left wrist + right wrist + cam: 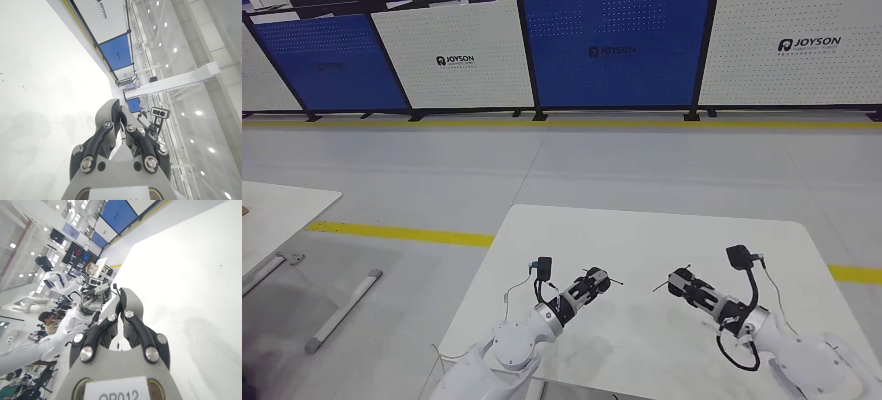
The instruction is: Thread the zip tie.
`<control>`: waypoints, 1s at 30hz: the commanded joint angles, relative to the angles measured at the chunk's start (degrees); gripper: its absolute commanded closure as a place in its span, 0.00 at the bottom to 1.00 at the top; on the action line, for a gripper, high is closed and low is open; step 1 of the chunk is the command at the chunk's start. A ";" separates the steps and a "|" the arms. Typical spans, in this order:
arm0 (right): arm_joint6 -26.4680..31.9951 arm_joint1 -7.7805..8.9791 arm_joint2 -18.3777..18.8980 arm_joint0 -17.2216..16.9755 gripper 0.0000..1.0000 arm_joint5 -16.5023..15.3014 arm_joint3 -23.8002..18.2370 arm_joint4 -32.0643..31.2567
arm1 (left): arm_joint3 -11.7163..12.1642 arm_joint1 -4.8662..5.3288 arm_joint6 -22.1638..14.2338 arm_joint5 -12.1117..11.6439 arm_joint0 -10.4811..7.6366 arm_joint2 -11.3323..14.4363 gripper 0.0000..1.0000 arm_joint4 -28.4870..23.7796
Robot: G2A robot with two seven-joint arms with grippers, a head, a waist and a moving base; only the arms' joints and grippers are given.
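We see the black zip tie, a thin strap with a small square head, pinched in the clenched right gripper above the white table, its head poking past the fingertips. The left gripper is clenched too, and the top view shows a dark sliver at its tip, possibly a strap end. A white printed label sits on the right gripper's base.

**Tables, Floor Line and Panels**

A white table fills the centre. At 9 o'clock lies a second white table, with a yellow floor line beside it. Blue and white panels stand at 12 o'clock.
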 commanded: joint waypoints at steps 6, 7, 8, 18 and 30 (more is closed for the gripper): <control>-3.90 -0.80 -0.73 -3.26 1.00 -2.46 -1.13 0.14 | 0.00 0.00 0.00 0.00 0.00 0.00 1.00 0.00; -6.11 -1.06 -0.90 -3.43 1.00 -1.68 -1.00 -0.69 | 0.00 0.00 0.00 0.00 0.00 0.00 1.00 0.00; -8.04 -1.28 -1.15 -3.60 1.00 -0.80 -1.09 -1.48 | 0.00 0.00 0.00 0.00 0.00 0.00 1.00 0.00; -9.36 -1.87 -2.21 -3.28 1.00 0.38 -1.14 -2.31 | 0.00 0.00 0.00 0.00 0.00 0.00 1.00 0.00; -20.58 -2.29 -0.53 -9.30 1.00 -1.26 -2.55 -8.90 | -0.41 -0.68 2.27 0.81 -1.23 2.10 1.00 1.99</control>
